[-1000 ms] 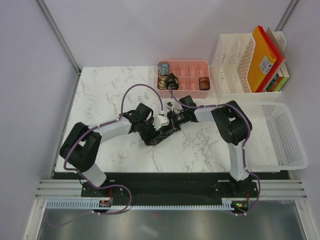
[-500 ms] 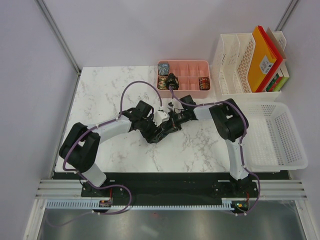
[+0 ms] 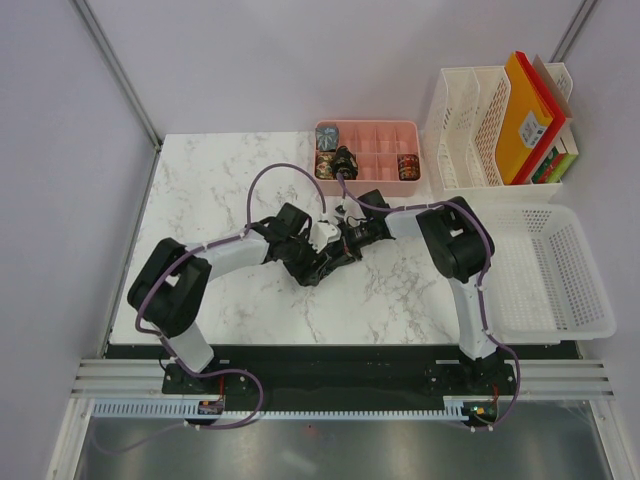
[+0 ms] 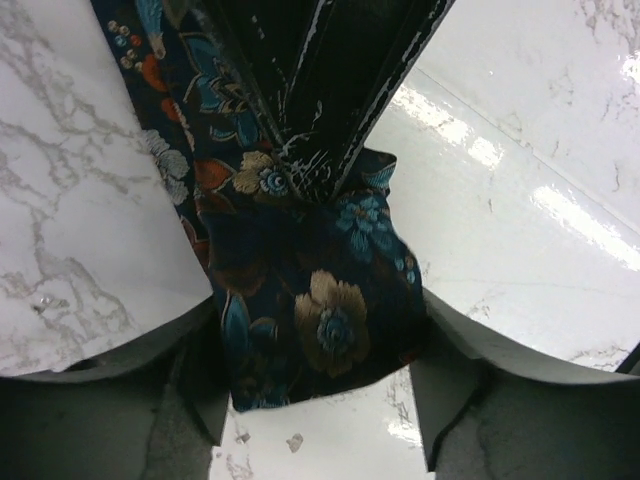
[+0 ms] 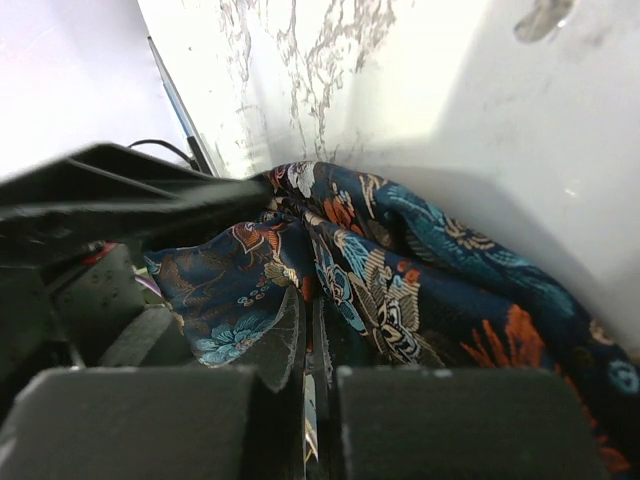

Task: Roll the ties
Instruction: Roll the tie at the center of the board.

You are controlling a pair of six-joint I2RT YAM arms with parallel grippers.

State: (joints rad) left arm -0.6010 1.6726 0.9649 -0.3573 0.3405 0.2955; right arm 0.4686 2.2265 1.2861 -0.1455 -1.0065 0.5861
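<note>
Silky woven floral cloth of the tie point(image 4: 320, 300) on a glossy, smooth, white marble-look tabletop point(image 4: 520, 130).

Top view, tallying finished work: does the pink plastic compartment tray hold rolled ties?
Yes, a grey coil, a dark coil and a red coil sit in the pink tray.

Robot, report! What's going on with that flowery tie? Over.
Left gripper open, straddling dark blue floral fabric tie. Right gripper shut on it. Nothing in the way.
</note>
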